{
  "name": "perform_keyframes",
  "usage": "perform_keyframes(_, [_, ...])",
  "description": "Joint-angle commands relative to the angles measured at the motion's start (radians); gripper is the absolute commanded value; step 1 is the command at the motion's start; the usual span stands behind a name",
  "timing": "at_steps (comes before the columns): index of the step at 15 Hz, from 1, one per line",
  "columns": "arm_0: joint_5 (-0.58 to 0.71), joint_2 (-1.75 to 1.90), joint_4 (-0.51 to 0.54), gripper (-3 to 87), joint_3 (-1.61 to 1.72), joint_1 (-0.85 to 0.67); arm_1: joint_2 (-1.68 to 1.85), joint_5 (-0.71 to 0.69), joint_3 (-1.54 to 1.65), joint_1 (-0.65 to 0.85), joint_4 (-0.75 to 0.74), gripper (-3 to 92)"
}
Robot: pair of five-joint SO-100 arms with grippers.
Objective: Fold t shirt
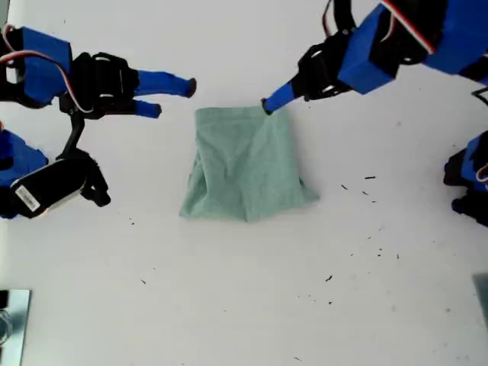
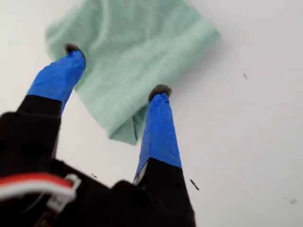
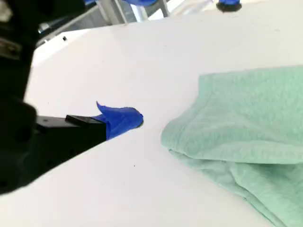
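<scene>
t shirt [image 1: 244, 164] lies mid worktop [image 1: 244, 305], already folded to a compact bundle, lower edge uneven w/ flaps poking out. my first gripper [image 2: 116, 71] hangs over one corner of it, jaws apart, holding nothing. my second gripper [image 3: 124, 118] sits beside the cloth, not touching; can't tell its jaw state in its own view. looks like late stage: next probably one more fold or tidy, needs a clean pinch on an edge.
</scene>
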Motion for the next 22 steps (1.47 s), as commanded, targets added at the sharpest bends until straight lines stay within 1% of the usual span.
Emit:
perform_keyframes(1, [-0.044, 0.232, -0.034, 27.4, 0.190, 0.049, 0.370, 0.006, 0.305, 0.032, -0.032, 18.7])
perform_keyframes(2, [-0.084, 0.368, -0.048, 16.7, 0.334, 0.091, 0.569, 0.029, 0.523, 0.034, -0.054, 2.4])
perform_keyframes(3, [-0.132, 0.514, -0.063, 5.7, 0.486, 0.137, 0.762, 0.057, 0.726, 0.025, -0.063, 2.0])
perform_keyframes(4, [-0.176, 0.664, -0.078, 0.1, 0.637, 0.179, 0.936, 0.121, 0.913, 0.002, -0.069, 2.1])
perform_keyframes(5, [-0.207, 0.833, -0.097, -0.2, 0.782, 0.218, 1.088, 0.164, 1.078, -0.038, -0.100, 2.1])
perform_keyframes(6, [-0.227, 1.002, -0.060, -0.2, 0.888, 0.239, 1.236, 0.219, 1.235, -0.064, -0.112, 2.1])
perform_keyframes(7, [-0.252, 1.166, 0.049, -0.2, 0.954, 0.239, 1.413, 0.250, 1.387, -0.078, -0.097, 2.1])
perform_keyframes(8, [-0.267, 1.249, 0.097, -0.2, 0.999, 0.241, 1.612, 0.291, 1.531, -0.092, -0.040, 2.3])
perform_keyframes(9, [-0.268, 1.249, 0.049, -0.1, 1.045, 0.262, 1.605, 0.330, 1.620, -0.132, -0.071, 2.2])
perform_keyframes(10, [-0.295, 1.246, 0.005, 4.5, 1.097, 0.288, 1.609, 0.413, 1.709, -0.127, -0.098, 2.5])
perform_keyframes(12, [-0.278, 1.247, 0.026, 9.8, 1.088, 0.325, 1.609, 0.446, 1.721, -0.124, -0.137, 2.8])
perform_keyframes(13, [-0.270, 1.247, 0.031, 13.1, 1.083, 0.347, 1.609, 0.356, 1.721, -0.117, -0.133, 3.0])
perform_keyframes(14, [-0.270, 1.247, 0.031, 14.0, 1.083, 0.368, 1.609, 0.100, 1.721, -0.117, -0.133, 3.0])
perform_keyframes(15, [-0.270, 1.247, 0.031, 14.2, 1.083, 0.385, 1.609, -0.118, 1.715, -0.115, -0.118, 3.0])
perform_keyframes(16, [-0.270, 1.247, 0.032, 14.5, 1.083, 0.397, 1.609, -0.095, 1.713, -0.118, -0.115, 2.5])
perform_keyframes(22, [-0.270, 1.247, 0.032, 15.1, 1.083, 0.408, 1.609, -0.095, 1.713, -0.118, -0.115, 2.5])
